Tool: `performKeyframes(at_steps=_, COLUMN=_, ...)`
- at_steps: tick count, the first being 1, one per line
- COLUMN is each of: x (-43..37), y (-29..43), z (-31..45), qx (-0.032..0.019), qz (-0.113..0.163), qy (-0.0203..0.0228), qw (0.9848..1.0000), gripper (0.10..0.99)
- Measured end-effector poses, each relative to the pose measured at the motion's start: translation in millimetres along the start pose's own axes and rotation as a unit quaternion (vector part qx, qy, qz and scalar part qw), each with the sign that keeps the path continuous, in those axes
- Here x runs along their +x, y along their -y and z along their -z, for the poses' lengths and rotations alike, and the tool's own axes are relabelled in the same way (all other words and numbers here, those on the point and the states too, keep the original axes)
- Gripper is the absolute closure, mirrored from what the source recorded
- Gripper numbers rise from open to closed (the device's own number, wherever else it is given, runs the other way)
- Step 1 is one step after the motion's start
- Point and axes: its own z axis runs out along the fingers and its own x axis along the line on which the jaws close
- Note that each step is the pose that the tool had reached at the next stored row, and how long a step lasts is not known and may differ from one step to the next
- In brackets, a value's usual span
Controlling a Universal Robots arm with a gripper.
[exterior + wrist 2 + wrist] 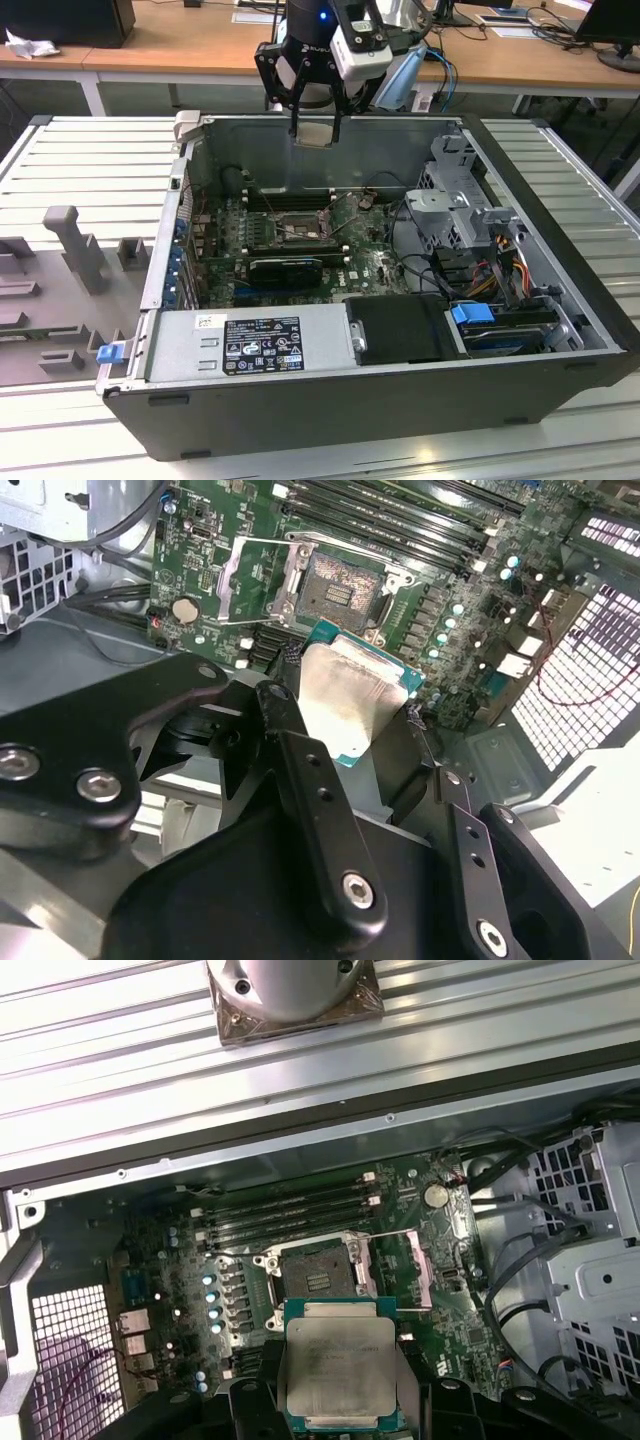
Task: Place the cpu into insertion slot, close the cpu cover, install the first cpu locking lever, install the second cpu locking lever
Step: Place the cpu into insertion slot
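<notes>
My gripper (316,127) hangs above the inside of the open computer case, shut on the cpu (314,134), a flat square chip with a silvery top. The chip sits between the black fingers (283,716) in both wrist views, as the cpu (345,695) and the cpu (338,1365). Well below it on the green motherboard, the insertion slot (314,1270) lies bare, a dark-framed square socket (336,584) (290,228). The cpu cover (414,1266) is swung open to one side of the socket (250,575).
Long black memory slots (285,1210) run beside the socket. A ridged black card (285,268), the labelled power supply (250,345), a drive cage (460,205) and loose cables (500,262) crowd the case. Grey fixtures (75,245) stand on the ribbed table at the exterior view's left.
</notes>
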Motion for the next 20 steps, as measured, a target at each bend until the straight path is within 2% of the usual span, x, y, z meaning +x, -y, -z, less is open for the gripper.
performKeyframes(at_steps=20, x=0.0, y=0.0, z=-0.3, qx=-0.0004, qz=-0.020, qy=0.0018, qw=0.9998, gripper=0.557)
